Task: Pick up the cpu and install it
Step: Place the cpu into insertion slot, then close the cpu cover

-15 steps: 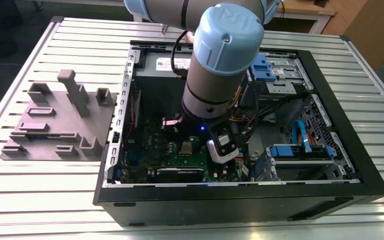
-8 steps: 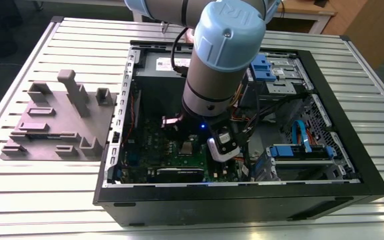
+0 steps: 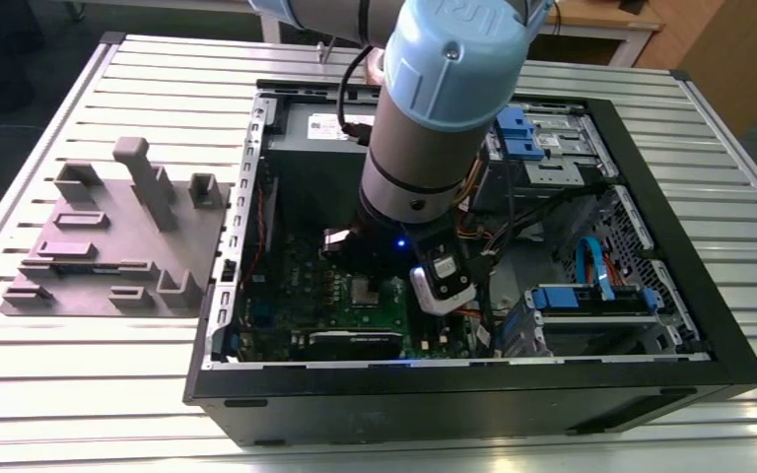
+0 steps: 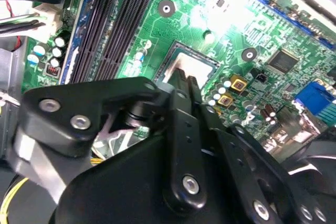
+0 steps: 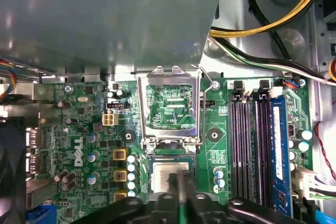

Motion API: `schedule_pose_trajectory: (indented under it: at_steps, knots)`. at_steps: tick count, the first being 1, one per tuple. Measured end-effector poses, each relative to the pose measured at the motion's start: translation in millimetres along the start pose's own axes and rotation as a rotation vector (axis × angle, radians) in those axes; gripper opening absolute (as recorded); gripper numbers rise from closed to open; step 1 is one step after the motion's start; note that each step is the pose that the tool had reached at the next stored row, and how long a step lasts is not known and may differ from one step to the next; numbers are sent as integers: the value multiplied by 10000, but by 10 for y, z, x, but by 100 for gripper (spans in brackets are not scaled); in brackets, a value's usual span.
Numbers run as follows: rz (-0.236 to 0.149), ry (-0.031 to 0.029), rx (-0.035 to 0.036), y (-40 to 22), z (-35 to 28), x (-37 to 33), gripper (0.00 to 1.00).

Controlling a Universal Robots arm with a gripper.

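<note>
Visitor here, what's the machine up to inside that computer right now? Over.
Pincer shut, tips down at the cpu. Cpu lying flat in its socket. Socket's hinged frame stands open, clear.

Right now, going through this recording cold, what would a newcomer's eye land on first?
The big pale-blue arm reaching down into the open computer case dominates the exterior view, with a grey block tray on that view's left. In both wrist views the bright green motherboard stands out, its socket frame standing open and the silver cpu lying in the socket directly under the hand.
</note>
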State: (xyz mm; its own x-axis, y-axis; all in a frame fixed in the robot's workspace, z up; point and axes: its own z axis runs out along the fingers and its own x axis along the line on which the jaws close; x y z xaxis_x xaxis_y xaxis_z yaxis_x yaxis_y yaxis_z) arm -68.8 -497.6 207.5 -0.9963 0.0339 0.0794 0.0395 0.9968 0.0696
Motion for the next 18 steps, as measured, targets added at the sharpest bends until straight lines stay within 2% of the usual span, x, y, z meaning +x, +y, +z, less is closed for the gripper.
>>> schedule_pose_trajectory:
  at_steps: [1,2,3,9,18]
  knots:
    - [0,1,-1,1,-4,0,17]
    - [0,1,-3,1,-5,0,11]
    - [0,2,-3,1,-6,0,11]
    - [2,27,1,1,-9,-1,11]
    - [2,30,-1,1,-9,-1,11]
